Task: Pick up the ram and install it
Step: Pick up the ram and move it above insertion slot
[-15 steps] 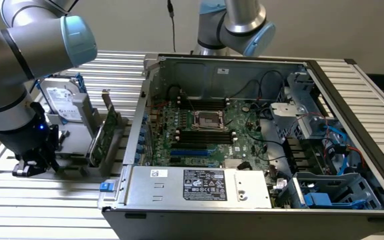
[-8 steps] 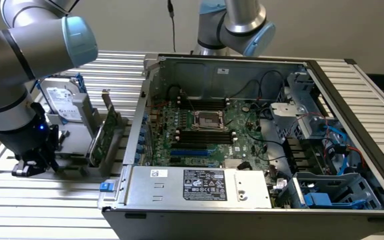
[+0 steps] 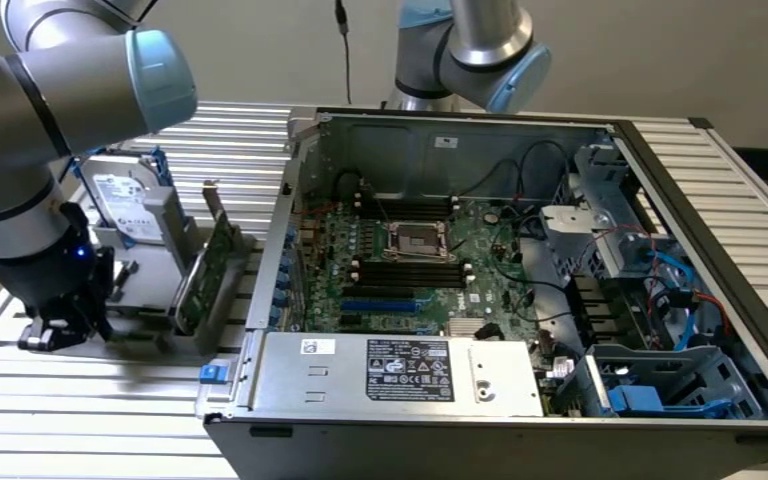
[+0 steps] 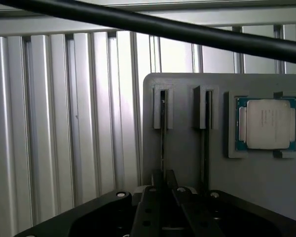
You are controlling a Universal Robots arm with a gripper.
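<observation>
Fingers (image 4: 157, 183) pinched on ram (image 4: 163, 128), thin stick standing edge-on in slot of gray holder (image 4: 187, 163). Second stick (image 4: 205, 133) in neighbouring slot, processor (image 4: 266, 123) beside it. Holder near tabletop (image 3: 91, 410) edge at exterior view's left, beside open computer case (image 3: 491, 250).

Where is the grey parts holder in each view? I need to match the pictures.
Exterior view: the grey parts holder sits on the slatted table at the exterior view's left, beside the open computer case, with the hand right at it.
Wrist view: it lies just beyond the hand, carrying a processor.
Shared landmark: the slatted table.
</observation>
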